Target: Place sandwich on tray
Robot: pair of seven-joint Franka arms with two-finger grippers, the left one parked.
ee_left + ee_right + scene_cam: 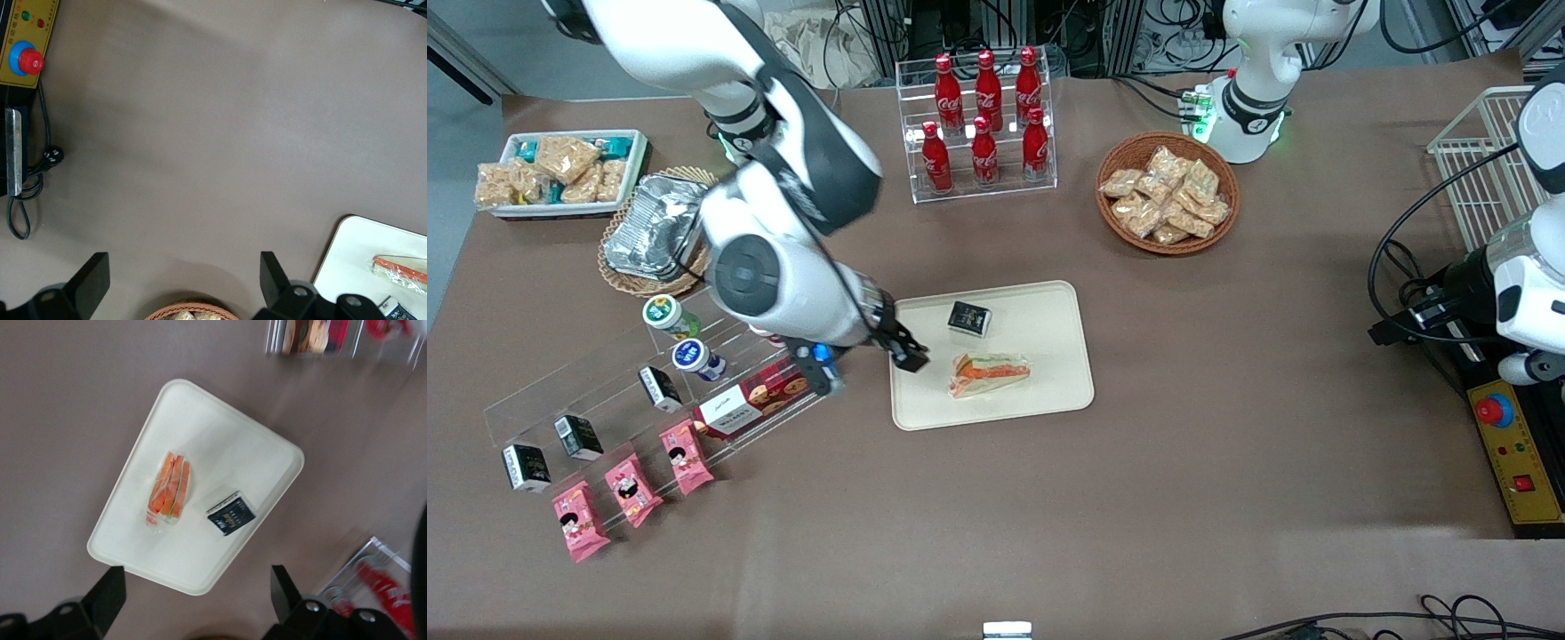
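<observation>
The wrapped sandwich [989, 374] lies flat on the cream tray [1049, 307], in the half nearer the front camera, its orange and green filling showing through the clear wrap. It rests well inside the low rim, so it looks unlikely to slide off onto the counter [1138, 498]. Just beside it, farther from the front camera, a small black carton [969, 319] sits on the same tray, apart from the sandwich and not touching it.

The right arm's gripper [907, 354] hangs above the tray's edge toward the working arm's end of the counter, near the sandwich but clear of it. From the right wrist view its 2 jaws stand spread apart with nothing between them, the sandwich [169, 489] and the tray [220, 440] lying well below. Released jaws with the sandwich lying free suggest the placing is done, and what is left is most likely only to lift the arm away.

Nearby, the clear stepped rack [631, 373] of cartons and pink packets is close to the arm's elbow, so a careless retreat could knock it.
</observation>
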